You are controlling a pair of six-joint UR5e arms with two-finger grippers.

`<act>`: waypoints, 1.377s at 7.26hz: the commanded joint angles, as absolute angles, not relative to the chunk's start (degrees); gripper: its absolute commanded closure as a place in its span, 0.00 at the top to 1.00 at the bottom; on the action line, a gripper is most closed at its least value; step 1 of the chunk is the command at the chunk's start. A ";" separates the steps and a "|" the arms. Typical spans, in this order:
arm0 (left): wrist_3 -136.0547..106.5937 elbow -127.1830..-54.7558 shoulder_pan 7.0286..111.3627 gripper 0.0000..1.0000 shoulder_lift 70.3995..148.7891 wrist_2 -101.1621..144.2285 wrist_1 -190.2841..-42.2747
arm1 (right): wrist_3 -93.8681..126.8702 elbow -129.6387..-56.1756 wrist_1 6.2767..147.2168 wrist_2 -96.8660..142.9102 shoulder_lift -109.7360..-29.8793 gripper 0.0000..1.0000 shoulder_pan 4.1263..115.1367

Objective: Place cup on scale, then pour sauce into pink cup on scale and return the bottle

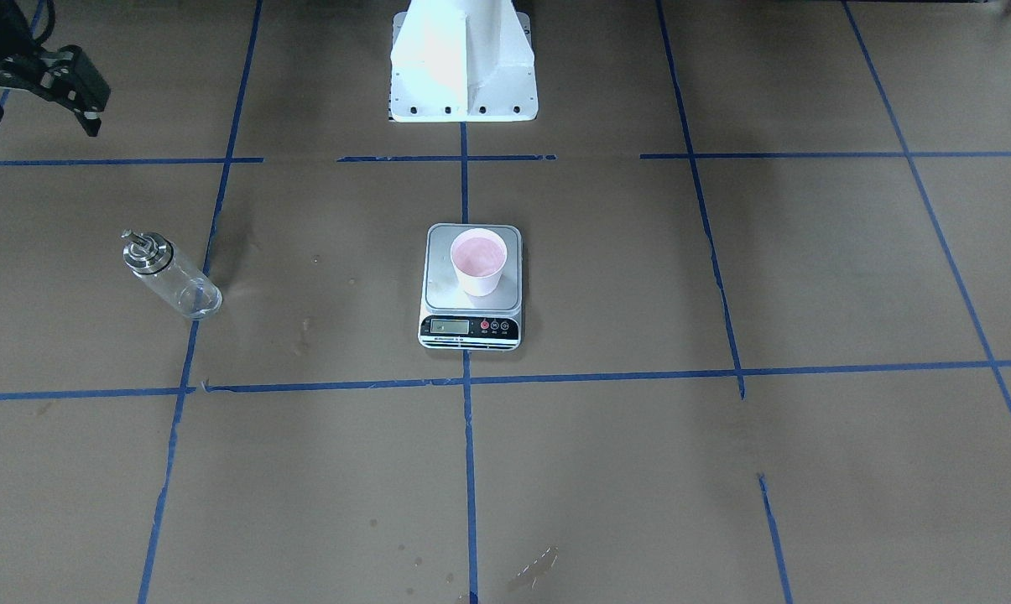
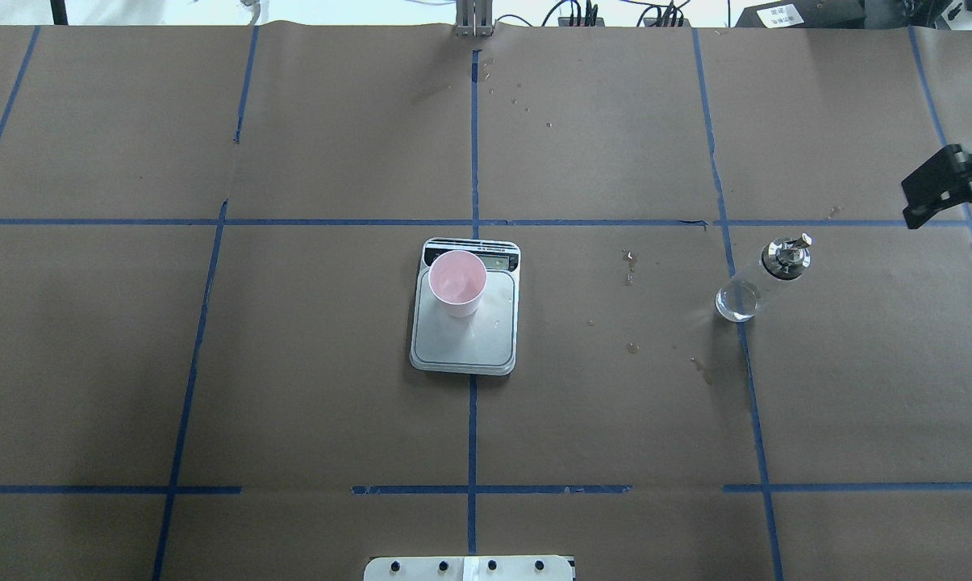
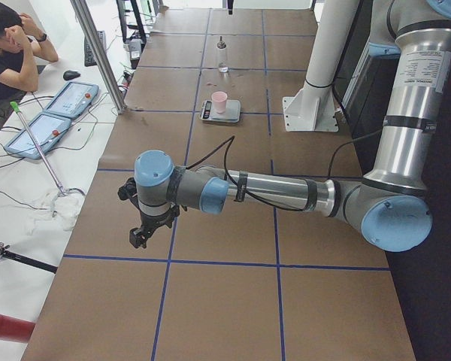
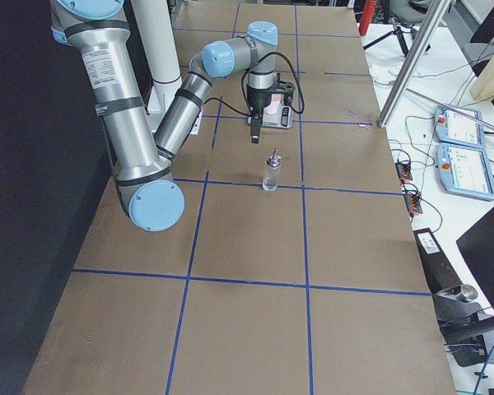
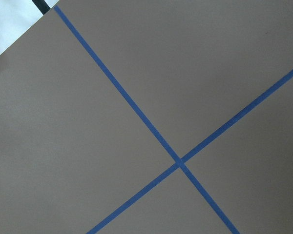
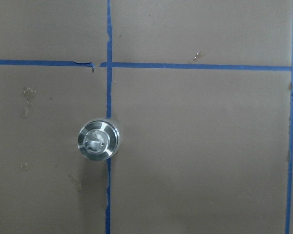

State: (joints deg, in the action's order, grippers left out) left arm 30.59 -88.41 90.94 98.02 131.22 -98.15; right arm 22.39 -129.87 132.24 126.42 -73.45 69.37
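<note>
While the cup (image 1: 478, 262) is sitting upright on the scale (image 1: 440, 289) so its load can register, the bottle (image 1: 169, 273) is standing well apart on a blue tape line (image 1: 188, 352) at the robot's right, spout up to keep the sauce (image 2: 734, 305) in. The right gripper (image 1: 88, 113) is hanging above and beside it, gripping nothing, its jaws fully open; the left gripper (image 3: 144, 235) is idling far off, likewise fully open.

clear glossy bottle (image 1: 179, 283), shiny metal collar (image 1: 147, 252), matt pink cup (image 1: 478, 268), steel scale (image 1: 440, 295)

Blue tape lines (image 2: 473, 420) grid the brown table (image 2: 292, 363); an operator (image 3: 4, 53) is nearby.
</note>
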 commanded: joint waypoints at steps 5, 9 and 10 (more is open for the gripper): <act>30.67 -88.33 90.97 1.00 98.00 131.39 -97.74 | -22.85 -102.60 116.90 131.75 -80.28 1.00 91.13; 30.67 -88.24 90.97 1.00 96.77 131.22 -97.56 | -22.24 -92.82 96.78 127.79 -90.26 1.00 91.58; 30.67 -88.07 90.97 1.00 95.55 131.13 -97.30 | -21.98 -92.55 96.68 128.23 -90.35 1.00 91.58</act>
